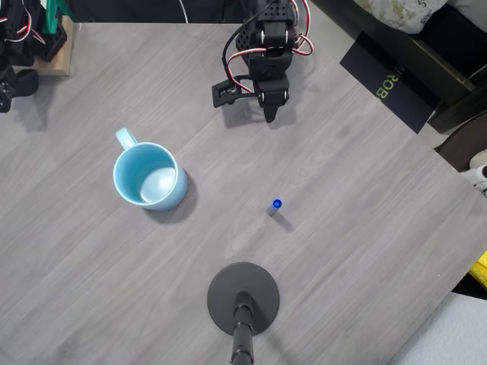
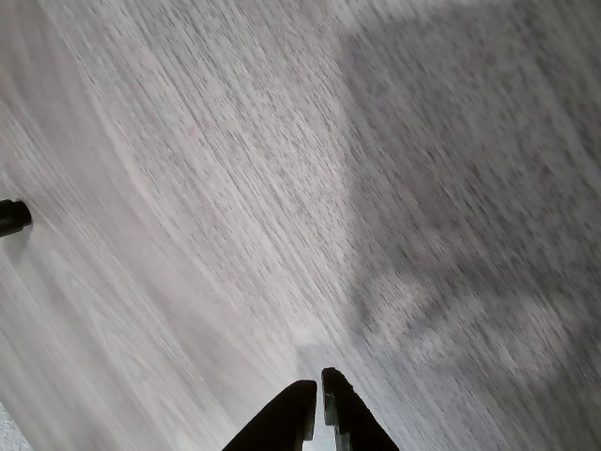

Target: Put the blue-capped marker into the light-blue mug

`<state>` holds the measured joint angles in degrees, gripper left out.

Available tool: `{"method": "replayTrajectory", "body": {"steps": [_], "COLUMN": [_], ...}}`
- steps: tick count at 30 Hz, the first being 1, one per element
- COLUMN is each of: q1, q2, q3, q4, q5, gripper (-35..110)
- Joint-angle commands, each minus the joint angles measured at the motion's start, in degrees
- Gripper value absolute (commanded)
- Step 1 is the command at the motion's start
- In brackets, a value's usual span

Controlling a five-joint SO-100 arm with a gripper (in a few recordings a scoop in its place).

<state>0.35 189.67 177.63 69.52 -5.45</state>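
1. In the overhead view we find the gripper [image 1: 271, 115] near the top centre of the grey wood-grain table [image 1: 365, 228], pointing down toward the tabletop beneath the black arm [image 1: 266, 46] with its red and white wires.
2. In the wrist view the gripper [image 2: 317, 387] shows two dark fingertips at the bottom edge, brought nearly together with only a hairline gap; we read the jaws as closed, with nothing between them.
3. The blue-capped marker [image 1: 275, 205] stands upright on the table, seen end-on from overhead as a small blue dot with a pale stub below it. It lies right of centre, well apart from the gripper.
4. The light-blue mug [image 1: 149, 176] sits upright to the left of the marker, well apart from it. Its loop handle points up-left in the overhead view. The pale inside holds nothing we can see.
5. A black round stand base [image 1: 243, 298] rests near the bottom edge, with a dark post rising from it.
6. The wrist view shows blurred table grain with a broad shadow on its right side.
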Motion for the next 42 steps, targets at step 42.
{"method": "replayTrajectory", "body": {"steps": [42], "q1": [-9.6], "q2": [1.6], "q3": [0.4], "q4": [0.6], "q5": [-1.6], "gripper": [1]}}
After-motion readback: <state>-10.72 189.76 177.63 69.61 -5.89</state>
